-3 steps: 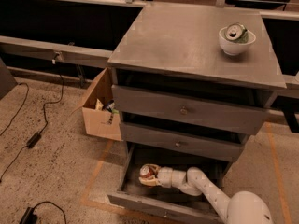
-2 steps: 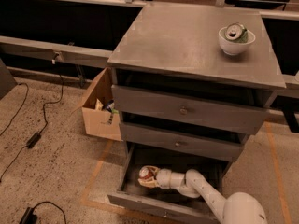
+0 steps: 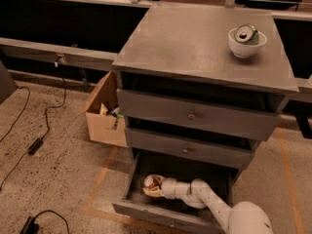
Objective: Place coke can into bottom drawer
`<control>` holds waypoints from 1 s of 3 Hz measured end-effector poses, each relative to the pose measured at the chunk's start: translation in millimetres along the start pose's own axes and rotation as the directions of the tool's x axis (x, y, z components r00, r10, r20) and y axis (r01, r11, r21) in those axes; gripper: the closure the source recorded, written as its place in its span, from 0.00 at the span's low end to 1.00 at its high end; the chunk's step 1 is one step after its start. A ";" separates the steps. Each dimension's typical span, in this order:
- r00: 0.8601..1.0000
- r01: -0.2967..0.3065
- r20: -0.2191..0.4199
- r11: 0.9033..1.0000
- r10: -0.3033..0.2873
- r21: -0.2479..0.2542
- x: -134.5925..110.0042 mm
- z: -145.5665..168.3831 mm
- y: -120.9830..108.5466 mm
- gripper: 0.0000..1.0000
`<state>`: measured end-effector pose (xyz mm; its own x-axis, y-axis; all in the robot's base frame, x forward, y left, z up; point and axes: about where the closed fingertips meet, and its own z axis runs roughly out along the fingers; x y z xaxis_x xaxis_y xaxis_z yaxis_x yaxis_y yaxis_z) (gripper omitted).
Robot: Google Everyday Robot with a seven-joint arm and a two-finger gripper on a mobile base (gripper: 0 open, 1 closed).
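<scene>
A: Bench, bottom drawer pulled out. Why?
B: So the arm can reach in from the front.
A: Hand?
B: Inside the drawer, left side, pinching the can and holding it low, probably to let go.

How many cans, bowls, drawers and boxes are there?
Cans: 2, the coke can held by the gripper in the bottom drawer, and a green can in the bowl
Bowls: 1
Drawers: 3, counting the top drawer and middle drawer
Cardboard boxes: 1
Total: 7
</scene>
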<state>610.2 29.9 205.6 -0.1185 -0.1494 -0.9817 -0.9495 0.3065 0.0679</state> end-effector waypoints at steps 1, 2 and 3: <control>1.000 0.008 -0.012 1.000 -0.008 0.020 2.7 5.3 -4.5 0.28; 1.000 0.012 -0.017 0.999 -0.012 0.036 -0.2 5.9 -9.5 0.05; 0.998 0.042 -0.042 0.998 -0.040 0.046 -10.9 -7.9 -16.1 0.00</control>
<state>624.5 19.2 216.5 -0.0923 -0.2008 -0.9753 -0.9392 0.3430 0.0183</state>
